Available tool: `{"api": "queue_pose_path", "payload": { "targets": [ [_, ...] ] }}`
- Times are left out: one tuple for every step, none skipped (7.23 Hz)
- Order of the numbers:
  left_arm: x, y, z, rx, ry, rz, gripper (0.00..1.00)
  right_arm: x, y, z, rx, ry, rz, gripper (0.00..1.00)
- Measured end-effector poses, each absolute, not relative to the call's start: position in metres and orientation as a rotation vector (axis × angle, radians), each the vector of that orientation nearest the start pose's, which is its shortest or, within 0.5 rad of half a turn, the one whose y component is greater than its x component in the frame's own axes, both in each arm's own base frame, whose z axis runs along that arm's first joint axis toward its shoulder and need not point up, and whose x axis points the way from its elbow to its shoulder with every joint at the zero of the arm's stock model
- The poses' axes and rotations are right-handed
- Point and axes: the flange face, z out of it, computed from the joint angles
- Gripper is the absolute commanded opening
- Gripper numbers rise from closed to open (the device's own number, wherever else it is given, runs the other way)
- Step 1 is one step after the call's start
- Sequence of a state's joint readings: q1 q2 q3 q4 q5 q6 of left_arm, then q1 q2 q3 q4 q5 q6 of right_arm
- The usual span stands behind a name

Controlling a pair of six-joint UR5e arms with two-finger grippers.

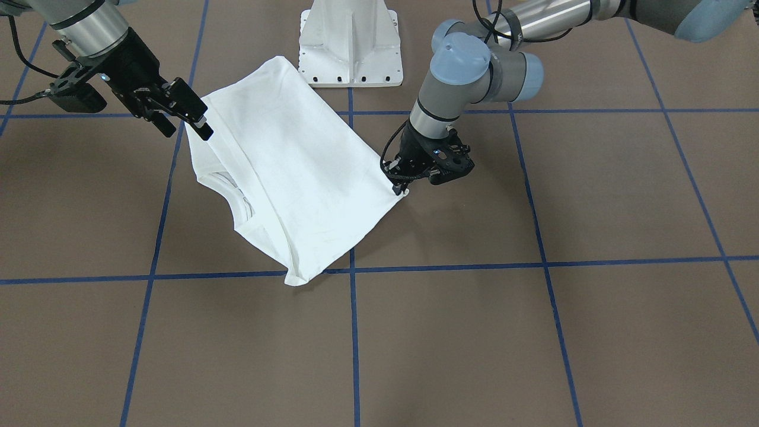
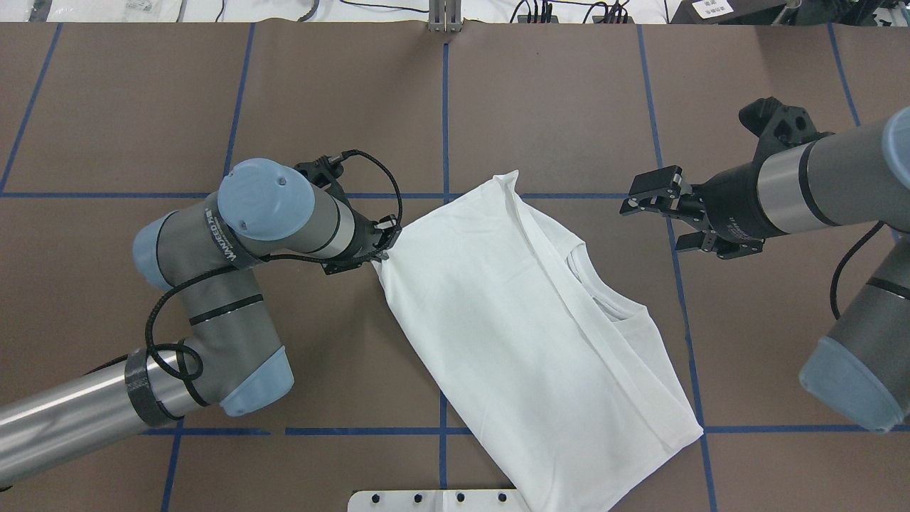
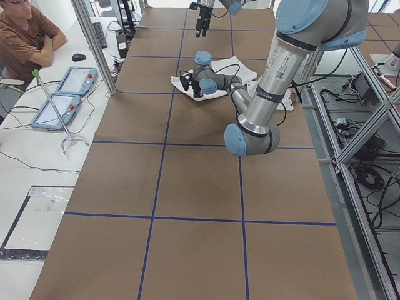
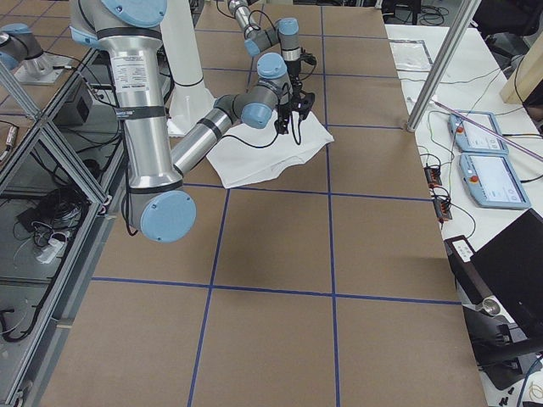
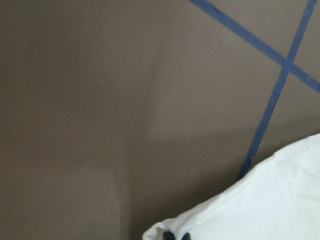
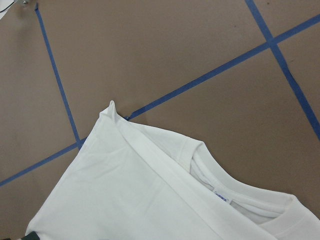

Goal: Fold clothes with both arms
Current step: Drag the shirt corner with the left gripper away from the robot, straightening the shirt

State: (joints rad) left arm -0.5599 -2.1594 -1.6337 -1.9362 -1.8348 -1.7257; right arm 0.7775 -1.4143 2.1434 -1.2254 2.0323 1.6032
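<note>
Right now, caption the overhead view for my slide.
Left gripper pinches a corner of the white T-shirt; right gripper hovers open nearby.

The T-shirt [image 2: 526, 334] lies on the table [image 2: 142, 107] between left gripper [image 2: 382, 250] and right gripper [image 2: 654, 220]

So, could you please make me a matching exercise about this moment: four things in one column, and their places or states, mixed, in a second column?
Things
1. left gripper
2. right gripper
3. T-shirt
4. neck label

Places or states
A. open, holding nothing
B. lies partly folded on the table
C. sits inside the collar
D. shut on a corner of the cloth

Pairs: 1-D, 2-A, 3-B, 4-C.
</note>
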Motion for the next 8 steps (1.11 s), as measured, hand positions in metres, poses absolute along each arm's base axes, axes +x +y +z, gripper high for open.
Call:
{"api": "queue_pose_path", "payload": {
  "targets": [
    [0.512,-0.476,0.256,0.008,1.024,-0.525,0.00,-0.287,-0.409,0.272,0.006,-1.148,0.474,1.00],
    [0.504,-0.499,0.268,0.037,1.004,-0.538,0.00,-0.291,-0.413,0.268,0.011,-1.153,0.473,1.00],
    [0.499,-0.522,0.275,0.065,1.003,-0.557,0.00,-0.294,-0.416,0.263,0.015,-1.161,0.471,1.00],
    [0.504,-0.547,0.280,0.101,1.011,-0.578,0.00,-0.295,-0.417,0.259,0.019,-1.167,0.469,1.00],
    [0.510,-0.570,0.285,0.140,1.018,-0.587,0.00,-0.295,-0.418,0.257,0.020,-1.171,0.468,1.00],
    [0.514,-0.595,0.288,0.185,1.024,-0.579,0.00,-0.296,-0.418,0.256,0.020,-1.174,0.470,1.00],
    [0.519,-0.620,0.288,0.243,1.028,-0.570,0.00,-0.296,-0.419,0.253,0.019,-1.178,0.472,1.00],
    [0.523,-0.638,0.284,0.318,1.033,-0.550,0.00,-0.297,-0.420,0.251,0.019,-1.181,0.473,1.00]
  ]
}}
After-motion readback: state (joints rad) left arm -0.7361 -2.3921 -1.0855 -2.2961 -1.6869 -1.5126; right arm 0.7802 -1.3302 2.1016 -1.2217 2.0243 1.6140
